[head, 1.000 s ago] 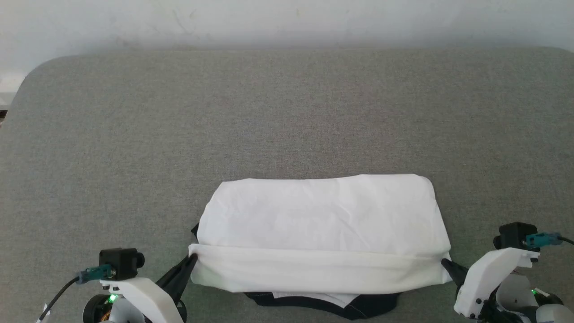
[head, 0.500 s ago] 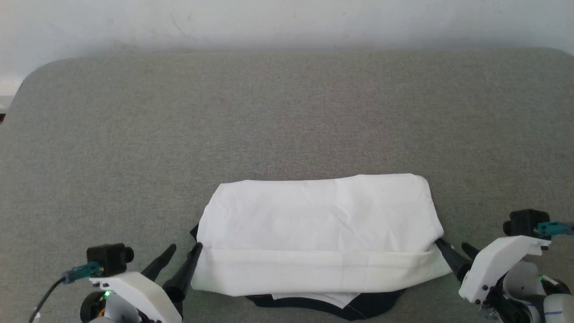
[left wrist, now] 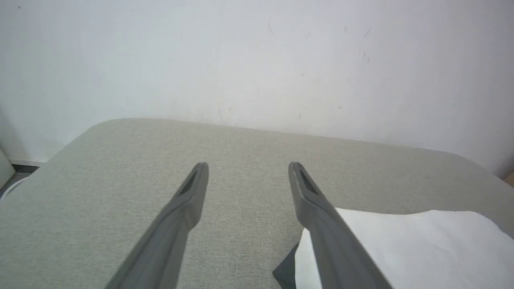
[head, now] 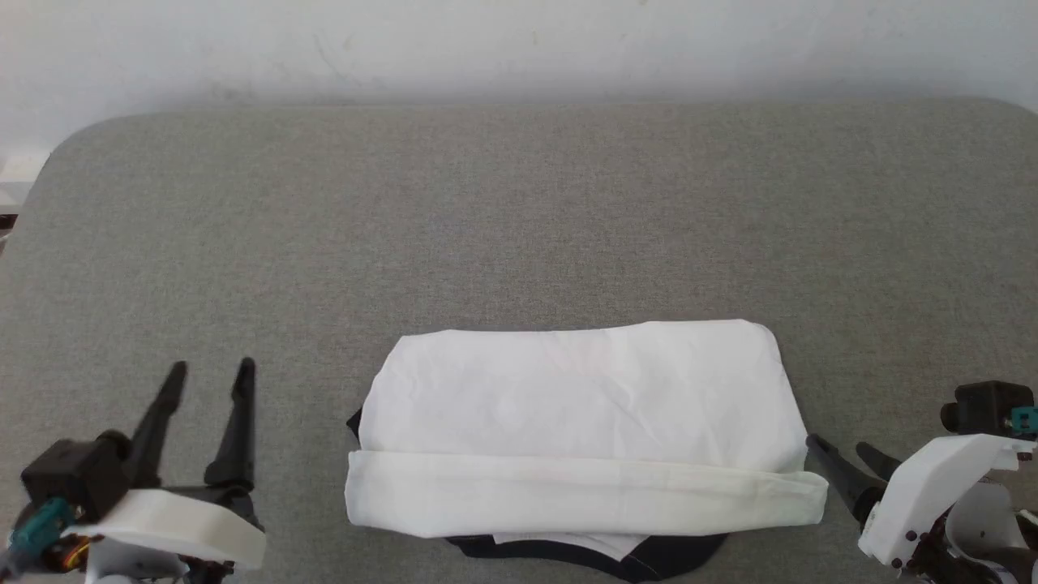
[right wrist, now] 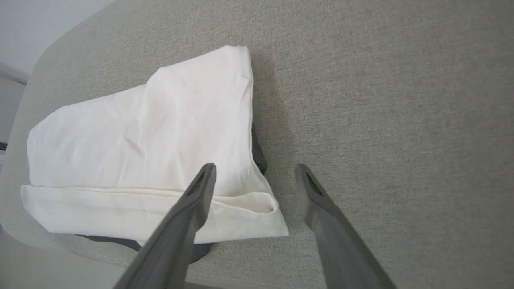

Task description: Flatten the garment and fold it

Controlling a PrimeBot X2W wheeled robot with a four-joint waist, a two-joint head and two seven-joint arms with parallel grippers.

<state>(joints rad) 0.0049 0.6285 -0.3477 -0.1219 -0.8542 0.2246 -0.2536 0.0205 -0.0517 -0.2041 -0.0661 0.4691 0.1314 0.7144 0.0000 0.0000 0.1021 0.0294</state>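
The garment [head: 580, 422] lies folded into a white rectangle near the front of the grey surface, with a doubled band along its near edge and black fabric peeking out beneath it. My left gripper [head: 209, 375] stands open well to the garment's left, holding nothing; in its wrist view its fingers [left wrist: 188, 200] spread over bare grey cloth, the garment [left wrist: 401, 249] at the lower right. My right gripper [head: 839, 448] is open just off the garment's right end, apart from it. In the right wrist view the garment [right wrist: 136, 152] lies left of the open gripper [right wrist: 255, 170].
The grey padded surface [head: 519, 211] stretches wide behind and to both sides of the garment. A white wall [head: 519, 49] runs along its far edge. The surface's front edge [right wrist: 60, 257] lies just past the garment's near side.
Both grippers let go of the garment's near corners and opened. The left arm pulled away to the left and turned its fingers upward; the right drew slightly back. The near band settled flat.
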